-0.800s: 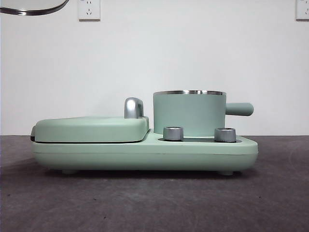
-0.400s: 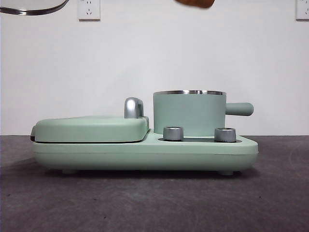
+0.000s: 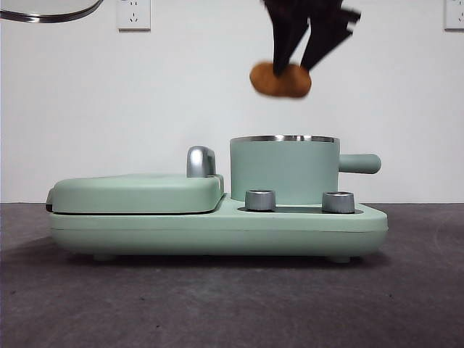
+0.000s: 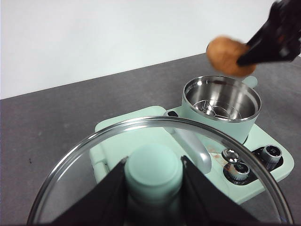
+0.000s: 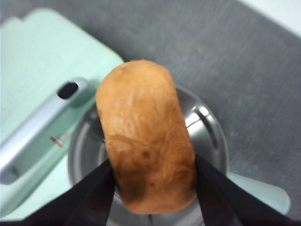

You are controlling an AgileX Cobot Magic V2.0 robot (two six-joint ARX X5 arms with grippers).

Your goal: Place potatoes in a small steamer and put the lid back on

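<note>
My right gripper [image 3: 293, 69] is shut on the orange-brown potato [image 3: 280, 80] and holds it in the air right above the open mint-green steamer [image 3: 284, 169]. In the right wrist view the potato [image 5: 145, 136] hangs over the steamer's steel bowl [image 5: 207, 127]. In the left wrist view the steamer [image 4: 221, 106] is empty, with the potato [image 4: 227, 55] above it. My left gripper [image 4: 154, 176] is shut on the green knob of the glass lid [image 4: 80, 160], held high up; the lid's rim [image 3: 51, 14] shows at the front view's top left corner.
The steamer stands on a mint-green appliance base [image 3: 217, 228] with two steel dials [image 3: 260, 200] [image 3: 338, 201]. A flat green griddle cover [image 3: 138, 192] with a steel handle [image 3: 200, 161] lies to the pot's left. The steamer's side handle [image 3: 360, 164] points right.
The right gripper has come down into the front view with the potato, from the top edge to just above the steamer. The lid has not moved.
</note>
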